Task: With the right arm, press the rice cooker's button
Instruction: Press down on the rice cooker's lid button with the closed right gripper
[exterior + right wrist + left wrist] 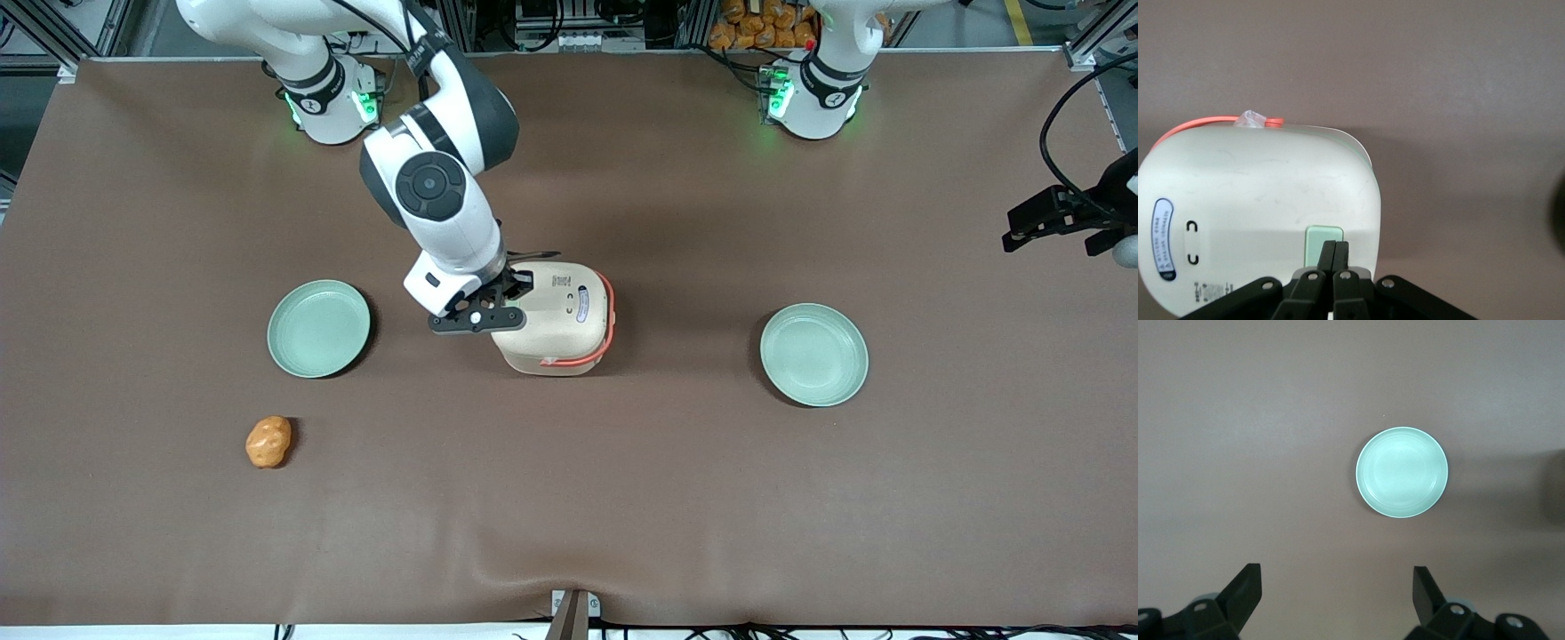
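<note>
The cream rice cooker [560, 320] stands mid-table with its lid down and its orange-red handle [607, 324] folded along one side. In the right wrist view its lid [1265, 193] fills much of the frame, with a pale green square button [1319, 239] near one edge. My right arm [436, 191] reaches down over the cooker. The black gripper [1335, 245] is shut, fingers pressed together with nothing between them, and their tips lie over the green button. Whether they touch it I cannot tell. In the front view the gripper [516, 286] sits at the cooker's left edge.
Two round pale green plates lie on the brown table: one [318, 328] toward the working arm's end, one [813, 354] toward the parked arm's end, also seen in the left wrist view [1402, 472]. An orange lumpy object [268, 442] lies nearer the front camera.
</note>
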